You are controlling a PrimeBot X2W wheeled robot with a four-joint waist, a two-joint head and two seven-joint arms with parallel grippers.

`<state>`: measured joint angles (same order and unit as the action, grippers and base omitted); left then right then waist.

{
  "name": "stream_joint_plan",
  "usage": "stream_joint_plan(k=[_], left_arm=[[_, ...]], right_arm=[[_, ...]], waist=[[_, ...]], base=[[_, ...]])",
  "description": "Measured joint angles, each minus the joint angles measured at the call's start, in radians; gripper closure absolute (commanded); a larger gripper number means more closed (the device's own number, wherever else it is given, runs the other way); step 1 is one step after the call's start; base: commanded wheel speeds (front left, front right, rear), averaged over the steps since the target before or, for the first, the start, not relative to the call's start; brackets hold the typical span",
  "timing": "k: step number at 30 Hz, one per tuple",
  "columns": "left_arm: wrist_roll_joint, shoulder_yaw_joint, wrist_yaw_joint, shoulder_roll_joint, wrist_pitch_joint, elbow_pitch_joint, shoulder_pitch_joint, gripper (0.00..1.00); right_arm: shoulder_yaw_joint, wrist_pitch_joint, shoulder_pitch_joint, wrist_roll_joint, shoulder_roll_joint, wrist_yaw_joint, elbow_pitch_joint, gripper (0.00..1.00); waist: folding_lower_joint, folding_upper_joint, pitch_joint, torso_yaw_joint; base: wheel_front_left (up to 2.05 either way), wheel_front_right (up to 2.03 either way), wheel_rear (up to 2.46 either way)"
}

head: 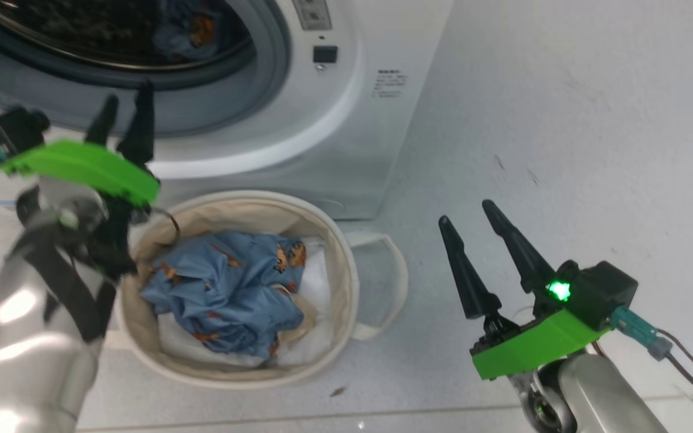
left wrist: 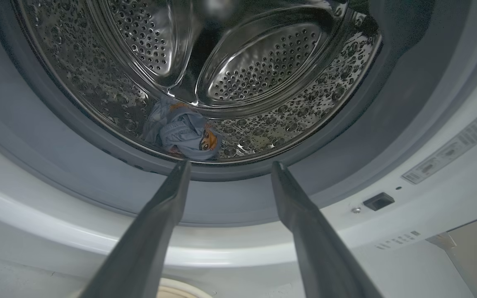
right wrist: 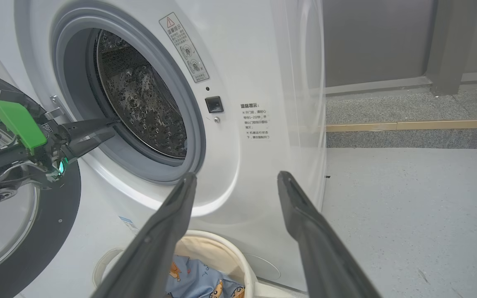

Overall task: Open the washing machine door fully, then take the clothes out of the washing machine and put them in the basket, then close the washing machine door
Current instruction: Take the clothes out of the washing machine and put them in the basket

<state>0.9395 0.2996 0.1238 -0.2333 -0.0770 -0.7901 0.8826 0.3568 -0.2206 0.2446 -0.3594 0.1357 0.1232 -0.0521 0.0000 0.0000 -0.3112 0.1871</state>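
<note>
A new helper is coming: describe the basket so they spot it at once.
Start at the white front-loading washing machine; on the floor right in front of it sits the basket. It is a small round cream canvas tub with loop handles, soft-sided beside the hard machine, with blue printed clothes inside.

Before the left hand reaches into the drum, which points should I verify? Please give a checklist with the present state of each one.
1. Washing machine door swung clear of the drum: ok.
2. Left hand open, empty, pointing into the drum: ok.
3. Target blue garment visible inside the drum, ahead of the hand: ok.
4. Basket below the opening, holding another garment, with room on top: ok.
5. Right hand open, aside over the floor, apart from the basket: ok.
6. More clothes hidden deeper in the drum: cannot tell.
</note>
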Motion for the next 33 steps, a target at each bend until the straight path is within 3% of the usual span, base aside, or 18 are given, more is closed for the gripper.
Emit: stream_joint_plan(k=[14,33], left_arm=[[0.166,-0.003,0.0,-0.041,0.067,-0.175,0.293,0.0],[0.065,0.123,-0.019,-0.077,0.104,-0.469,0.576,0.0]], right_arm=[[-0.043,0.001,0.017,0.046,0.0,0.0,0.093,0.0],[-0.112,-0.01,-0.039,0.068,-0.038,0.0,0.155,0.0]], waist=[[0.0001,0.0,-0.172,0.09],[0.0002,0.0,-0.311,0.184]], base=[[0.0,0.0,0.0],[0.0,0.0,0.0]])
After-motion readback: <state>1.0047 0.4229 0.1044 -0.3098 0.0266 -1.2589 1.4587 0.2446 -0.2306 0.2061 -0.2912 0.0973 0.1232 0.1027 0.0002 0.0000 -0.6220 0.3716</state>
